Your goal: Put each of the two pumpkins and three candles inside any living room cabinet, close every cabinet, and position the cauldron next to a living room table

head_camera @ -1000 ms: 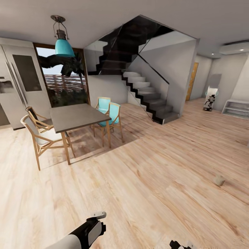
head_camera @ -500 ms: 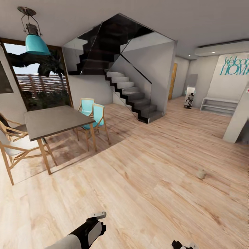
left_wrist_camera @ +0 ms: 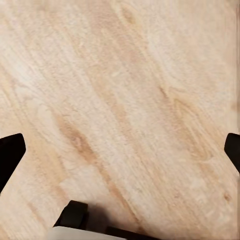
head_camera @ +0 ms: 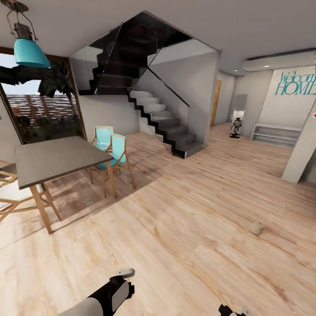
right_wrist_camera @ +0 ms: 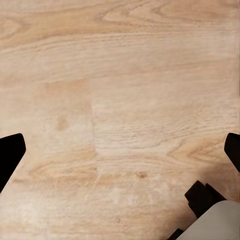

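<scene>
One small beige candle (head_camera: 256, 227) stands alone on the pale wood floor, far off to the front right of me. My left gripper (head_camera: 124, 278) hangs low at the near edge of the head view, well short of the candle. In the left wrist view the left gripper (left_wrist_camera: 120, 150) is open over bare floorboards, its dark fingertips (left_wrist_camera: 10, 155) wide apart. The right gripper (right_wrist_camera: 120, 150) is open too, above plain floor, and its tip (head_camera: 232, 310) peeks in at the head view's near edge. The pumpkins, cabinet, cauldron and living-room table are out of view.
A grey-topped dining table (head_camera: 52, 158) on wooden legs with teal chairs (head_camera: 115, 151) stands at the left. A dark staircase (head_camera: 162, 118) rises at the middle back. A white pillar (head_camera: 300, 158) and a low white shelf (head_camera: 276, 134) are at the right. Open floor lies ahead.
The whole head view has slid left, so the camera has turned right. The candle sits further left in the picture. Both arms hold the same pose.
</scene>
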